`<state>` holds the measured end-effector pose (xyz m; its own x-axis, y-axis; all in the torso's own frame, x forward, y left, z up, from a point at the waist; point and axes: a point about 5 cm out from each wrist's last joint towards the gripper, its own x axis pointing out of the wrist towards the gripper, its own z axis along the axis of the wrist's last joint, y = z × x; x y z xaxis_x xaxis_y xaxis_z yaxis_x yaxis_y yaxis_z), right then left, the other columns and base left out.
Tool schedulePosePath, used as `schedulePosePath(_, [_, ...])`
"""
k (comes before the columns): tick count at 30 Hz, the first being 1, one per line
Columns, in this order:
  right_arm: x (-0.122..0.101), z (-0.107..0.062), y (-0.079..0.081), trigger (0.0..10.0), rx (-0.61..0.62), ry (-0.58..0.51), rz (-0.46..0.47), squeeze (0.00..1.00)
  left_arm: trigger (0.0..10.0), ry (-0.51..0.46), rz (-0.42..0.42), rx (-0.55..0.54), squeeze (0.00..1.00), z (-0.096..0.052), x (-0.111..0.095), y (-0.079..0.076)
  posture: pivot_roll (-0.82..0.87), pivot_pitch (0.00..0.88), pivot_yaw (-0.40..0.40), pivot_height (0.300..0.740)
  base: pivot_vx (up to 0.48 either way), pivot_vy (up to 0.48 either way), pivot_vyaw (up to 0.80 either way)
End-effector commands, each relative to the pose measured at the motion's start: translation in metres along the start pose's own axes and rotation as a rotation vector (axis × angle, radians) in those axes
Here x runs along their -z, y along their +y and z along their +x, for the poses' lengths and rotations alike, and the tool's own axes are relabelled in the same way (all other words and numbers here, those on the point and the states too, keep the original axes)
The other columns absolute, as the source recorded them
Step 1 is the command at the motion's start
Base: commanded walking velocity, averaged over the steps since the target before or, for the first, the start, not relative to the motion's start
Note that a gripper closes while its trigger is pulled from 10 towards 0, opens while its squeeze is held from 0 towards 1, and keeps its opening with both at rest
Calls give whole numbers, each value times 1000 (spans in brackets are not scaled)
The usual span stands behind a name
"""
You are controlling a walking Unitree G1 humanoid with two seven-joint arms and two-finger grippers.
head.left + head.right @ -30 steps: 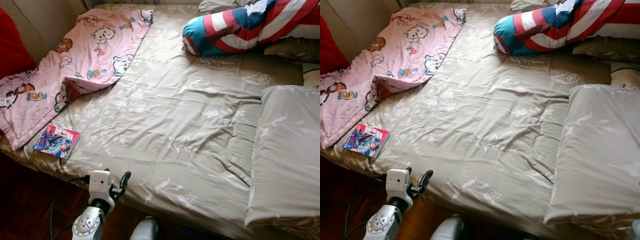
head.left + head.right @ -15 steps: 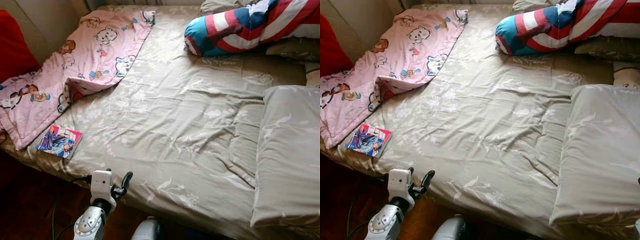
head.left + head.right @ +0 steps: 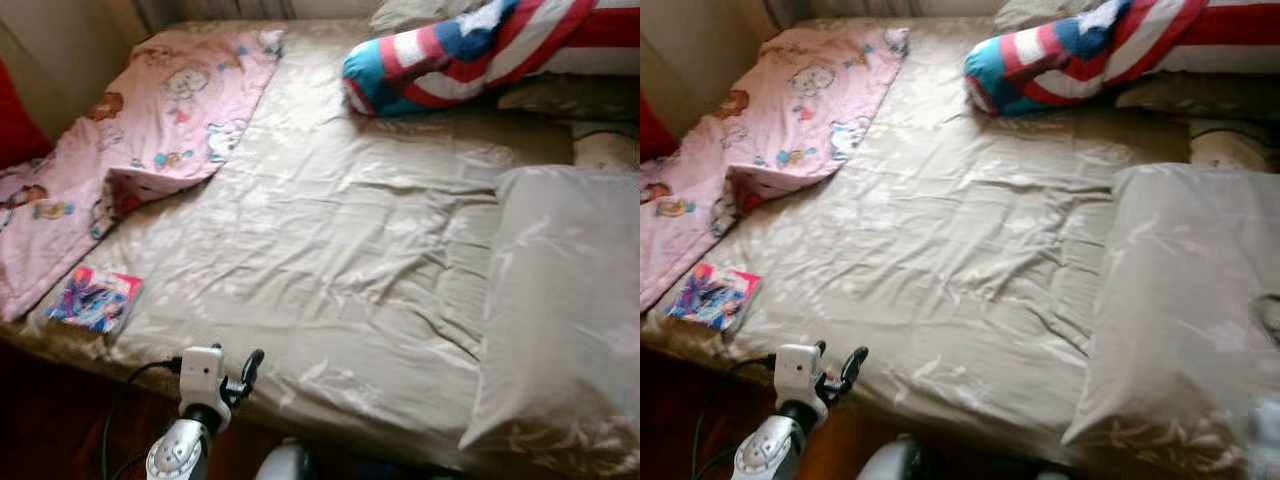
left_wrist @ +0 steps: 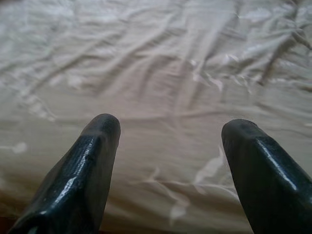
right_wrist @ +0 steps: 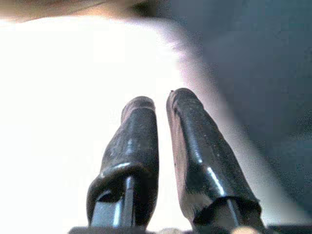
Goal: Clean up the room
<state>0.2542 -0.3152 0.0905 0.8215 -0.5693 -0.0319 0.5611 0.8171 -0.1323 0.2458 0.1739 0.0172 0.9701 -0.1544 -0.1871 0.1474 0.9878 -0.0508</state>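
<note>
A bed [image 3: 340, 260] with a wrinkled beige flowered sheet lies before me. A colourful book [image 3: 95, 298] rests near the bed's front left corner. A pink cartoon blanket [image 3: 130, 130] is crumpled over the far left side. My left gripper [image 3: 243, 372] hovers at the bed's front edge, to the right of the book, open with nothing between its fingers [image 4: 92, 161]. My right gripper [image 5: 158, 100] is shut and empty, with a bright white surface behind it.
A beige pillow [image 3: 565, 300] lies on the right side of the bed. A red, white and blue striped bolster [image 3: 450, 55] lies at the far right. A red cushion [image 3: 15, 125] sits left of the bed. A cable [image 3: 125, 390] hangs over the dark wooden floor.
The camera has shifted and the picture is blurred. The left gripper stays at the bed's front edge. Nothing on the bed has moved.
</note>
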Motion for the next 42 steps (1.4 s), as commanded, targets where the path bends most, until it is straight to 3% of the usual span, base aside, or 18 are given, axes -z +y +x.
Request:
schedulePosePath(1, [27, -17, 21, 10000, -135, 95, 50, 0, 10000, 62, -14, -48, 0, -9, 16, 10, -151, 192, 109, 681, 0, 0, 0])
schedulePosePath(3, [49, -30, 42, 10000, -233, 193, 82, 0, 10000, 80, -40, -79, 0, -10, 21, 13, -142, 183, 105, 691, 0, 0, 0])
schedulePosePath(4, [49, -30, 42, 10000, -233, 193, 82, 0, 10000, 80, -40, -79, 0, -10, 21, 13, -142, 183, 105, 691, 0, 0, 0])
schedulePosePath(5, [63, -38, 53, 10000, -294, 253, 86, 0, 10000, 89, -53, -97, 0, -10, 23, 15, -138, 177, 102, 696, 0, 0, 0])
schedulePosePath(9, [98, -62, 79, 10000, -494, 388, 35, 0, 10000, 120, -70, -139, 0, -10, 30, 21, -126, 152, 80, 721, 0, 0, 0])
schedulePosePath(13, [107, -69, 89, 10000, -570, 434, -9, 0, 10000, 182, -66, -182, 0, -17, 43, 29, -136, 131, 67, 740, 0, 0, 0])
schedulePosePath(17, [111, -69, 92, 10000, -607, 457, -30, 0, 10000, 253, -92, -243, 0, -26, 58, 36, -139, 93, 50, 740, 0, 0, 0])
schedulePosePath(19, [117, -69, 92, 10000, -618, 493, -49, 0, 10000, 342, -105, -273, 0, -35, 74, 37, -140, 63, 40, 740, 0, 0, 0])
schedulePosePath(24, [122, -71, 93, 10000, -624, 524, -58, 0, 10000, 417, -125, -294, 0, -42, 86, 34, -142, 23, 25, 740, 0, 0, 0])
schedulePosePath(29, [132, -80, 91, 10000, -611, 586, -55, 0, 10000, 491, -134, -305, 0, -47, 96, 30, -142, 0, 18, 740, 0, 0, 0])
schedulePosePath(30, [141, -90, 88, 10000, -605, 641, -70, 0, 10000, 528, -141, -319, 0, -51, 101, 29, -129, 0, 15, 740, 0, 0, 0])
schedulePosePath(42, [165, -122, 79, 10000, -562, 762, -96, 0, 10000, 584, -132, -308, 0, -52, 106, 26, -120, 0, 29, 740, 0, 0, 0])
